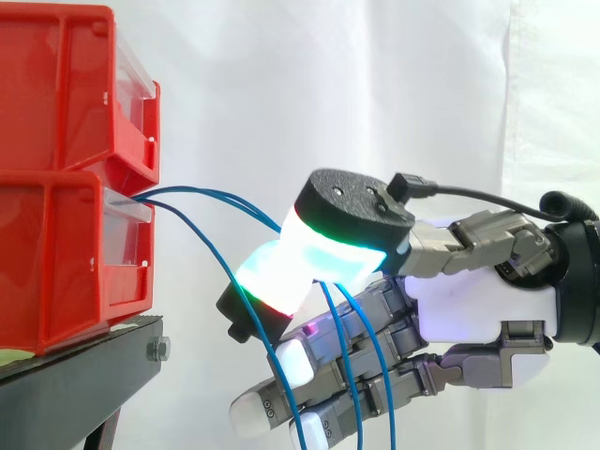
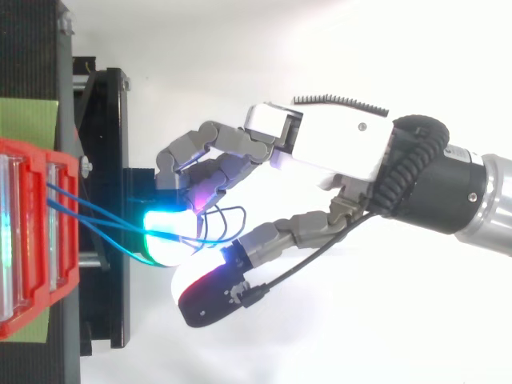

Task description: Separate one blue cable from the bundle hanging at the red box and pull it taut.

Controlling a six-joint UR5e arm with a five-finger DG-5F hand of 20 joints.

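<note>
Blue cables (image 1: 216,193), thin, sag from red box (image 1: 56,262) into pinching hand (image 1: 478,309).

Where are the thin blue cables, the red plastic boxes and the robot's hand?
thin blue cables (image 1: 192,189): side view, strand leaving the lower box.
red plastic boxes (image 1: 56,262): side view, lower box's side wall.
robot's hand (image 1: 469,305): side view, white palm.

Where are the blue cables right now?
In the side view the blue cables leave the lower red bin at left, arc right to the hand, pinched between its glowing pads, then hang down past its fingers.
</note>
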